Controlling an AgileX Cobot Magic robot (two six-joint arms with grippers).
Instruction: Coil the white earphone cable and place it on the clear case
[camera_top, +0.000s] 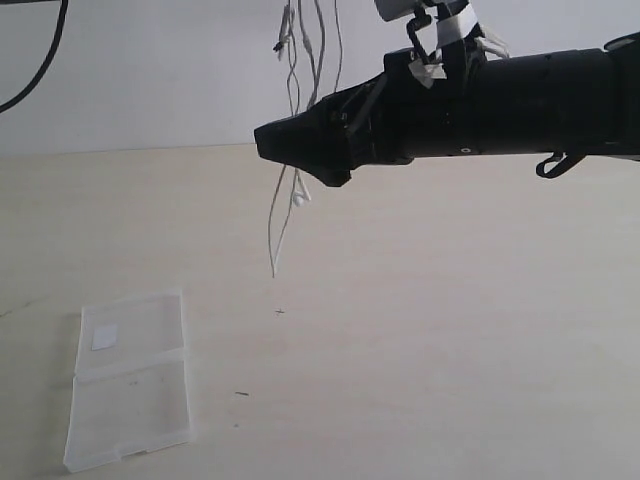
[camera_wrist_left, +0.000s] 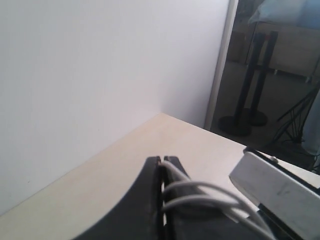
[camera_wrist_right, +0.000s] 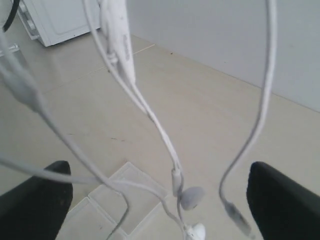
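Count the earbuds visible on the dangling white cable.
2. Both hang close together in mid-air on the white earphone cable, one earbud beside the other earbud, just ahead of the open right gripper. None seems hidden.

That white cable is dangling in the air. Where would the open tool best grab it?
Probably on the cable, just above the earbuds, coming in level from the side. There its strands hang nearly straight and fairly close together, and the right tool has an open finger on each side of them; lower down a loop of the cable hangs.
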